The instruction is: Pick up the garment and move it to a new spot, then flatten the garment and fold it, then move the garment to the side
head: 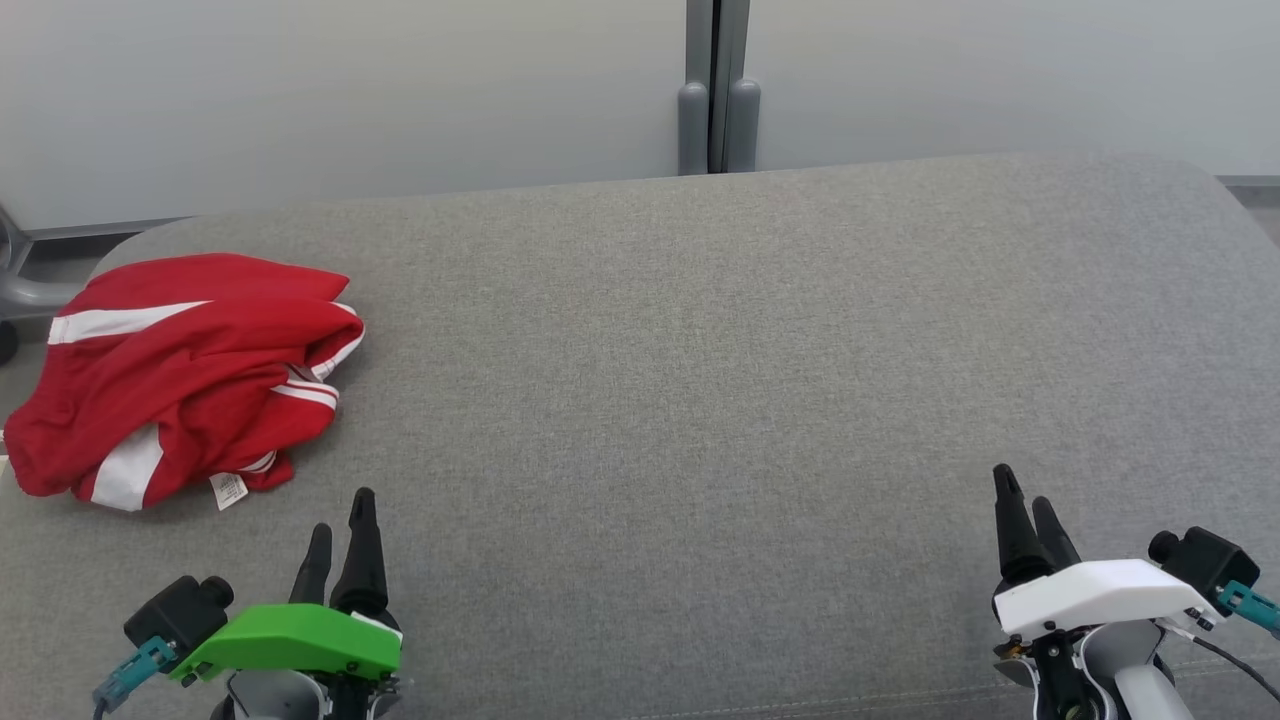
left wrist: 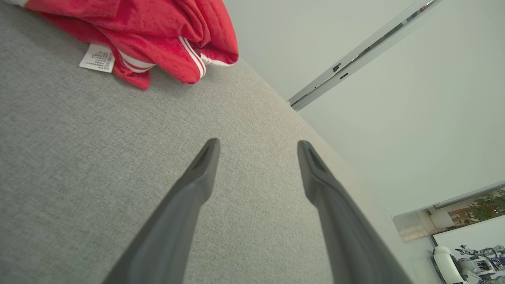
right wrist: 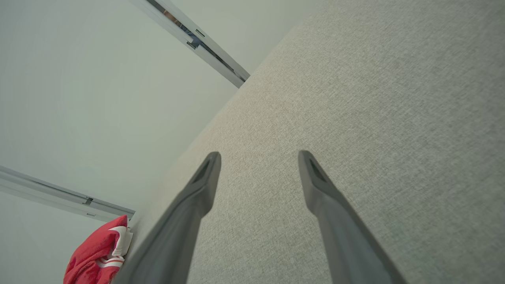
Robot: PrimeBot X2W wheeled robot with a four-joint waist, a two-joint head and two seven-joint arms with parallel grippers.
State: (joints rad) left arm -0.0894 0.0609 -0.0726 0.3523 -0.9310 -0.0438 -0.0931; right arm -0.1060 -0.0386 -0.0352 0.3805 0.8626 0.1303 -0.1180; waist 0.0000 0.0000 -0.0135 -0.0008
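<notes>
garment: crumpled red fabric garment with white stripes (head: 185, 375), bunched in a heap at the far-left corner of the grey fabric-covered pad (head: 700, 350), its outer side close to the pad's left edge.
label: small white care label (head: 228, 490) pokes out of the heap's near side and lies flat on the pad.
left gripper: green-capped left gripper (head: 341, 513) sits at the pad's near edge, left side, near the heap but clear of it. Fingers are apart with nothing between them.
right gripper: white-capped right gripper (head: 1022, 488) is by the near-right corner, well apart from the garment. Fingers are apart and empty.
done: nothing, as far as you can see. The garment is not lifted, spread or folded.
left to do: everything. Pick, move to a new spot, flatten, fold, shift aside.
step in hand: my read is the approach for the first pick, and your left arm is the closer one.
room: the pad's middle and right side are bare cloth, so you have space for the new spot.
risk: the heap looks layered, so a shallow pinch may lift only the top fold.
</notes>
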